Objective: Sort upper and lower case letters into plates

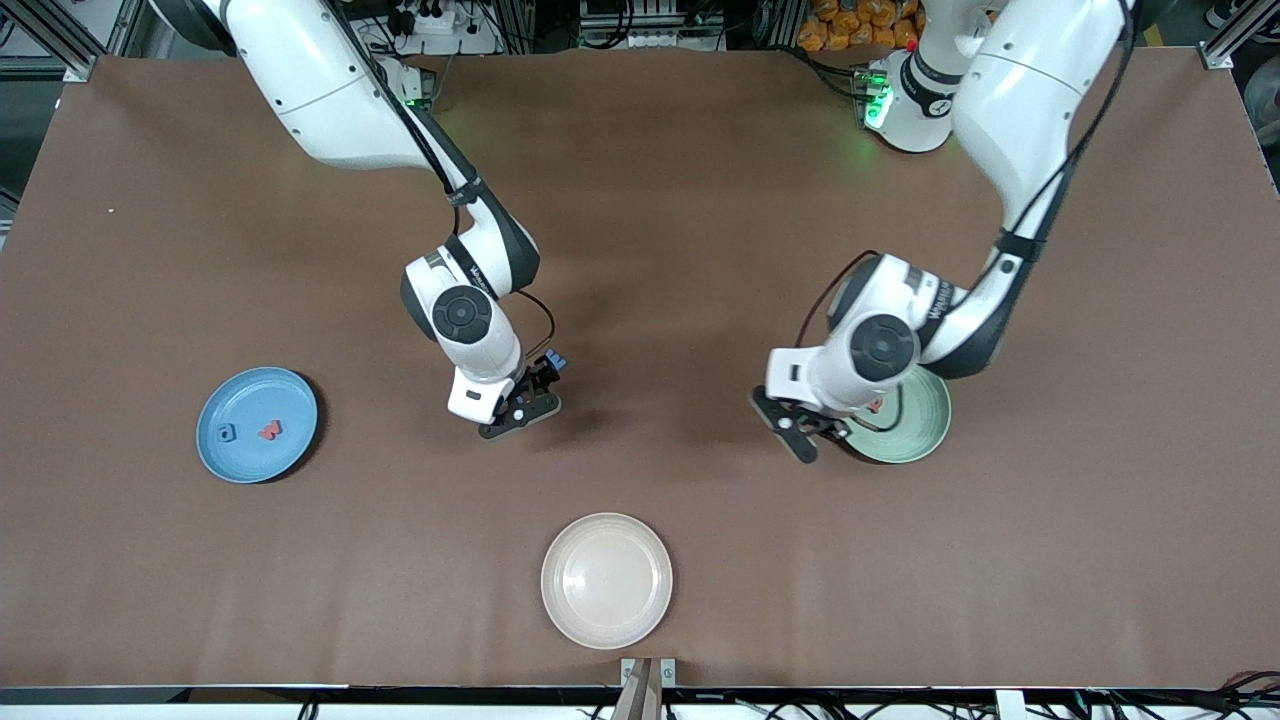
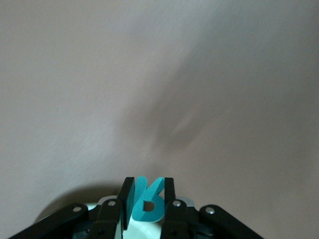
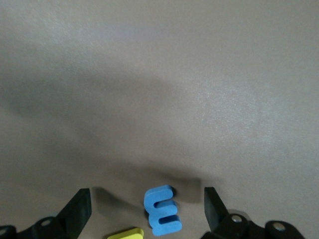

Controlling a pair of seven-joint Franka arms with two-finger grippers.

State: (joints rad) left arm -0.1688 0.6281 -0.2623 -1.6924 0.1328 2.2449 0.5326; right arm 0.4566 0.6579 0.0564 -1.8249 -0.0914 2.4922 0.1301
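Observation:
My left gripper (image 2: 148,182) is shut on a teal letter (image 2: 145,203), which stands upright between the fingers. It hangs over the rim of the mint green plate (image 1: 915,425) on the side toward the table's middle; a red letter (image 1: 876,406) peeks out on that plate. My right gripper (image 3: 147,192) is open and low over the table's middle, its fingers either side of a blue letter (image 3: 162,210) lying flat. A yellow letter (image 3: 125,233) lies beside it. The sky blue plate (image 1: 257,455) holds a blue letter (image 1: 226,433) and a red letter (image 1: 269,430).
A cream-white plate (image 1: 607,580) sits near the table's front edge, midway between the arms. In the front view the right arm's hand (image 1: 500,395) hides the yellow letter under it. The brown table (image 1: 640,200) runs wide around everything.

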